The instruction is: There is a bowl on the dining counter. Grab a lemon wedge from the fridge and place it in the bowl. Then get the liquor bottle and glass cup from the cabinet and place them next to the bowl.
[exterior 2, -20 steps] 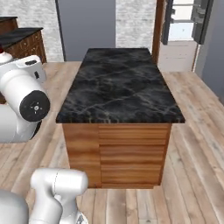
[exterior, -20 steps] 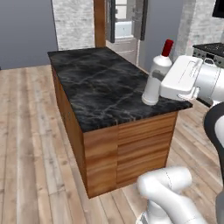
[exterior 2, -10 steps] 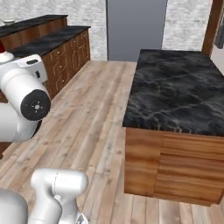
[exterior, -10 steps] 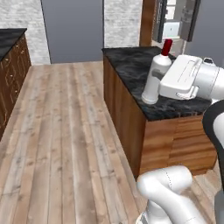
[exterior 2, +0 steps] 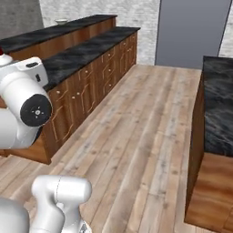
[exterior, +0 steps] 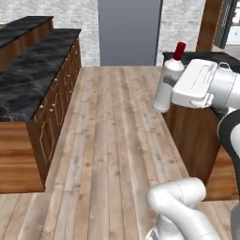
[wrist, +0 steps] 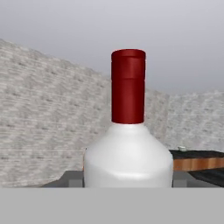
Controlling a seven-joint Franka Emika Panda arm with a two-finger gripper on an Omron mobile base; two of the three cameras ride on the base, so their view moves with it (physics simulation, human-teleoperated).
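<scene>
1. while the liquor bottle is standing upright in mid-air above the wood floor, the gripper is sitting against its right side, w/ the white hand block running off toward the arm.
2. jaws are clamping the bottle's whitish body; in the hand view the bottle is sitting right in front of the camera, dark red cap up, w/ a grey finger block showing at each side of its upper body.
3. bottle is hanging in front of the far left corner of a black marble counter, not touching the top; cap is reaching about level w/ that top's far edge.
4. left of the bottle, well apart across the floor, a long run of brown base cabinets w/ a black top is stretching toward the back wall.
5. behind those, a higher marble-topped counter, prob. the dining counter, is running parallel; a small pale bowl is sitting on its far end, well apart from the bottle.
6. beyond the bottle a grey panel is standing against the pale brick wall.
7. fridge, cup & lemon: can't tell from these views.
</scene>
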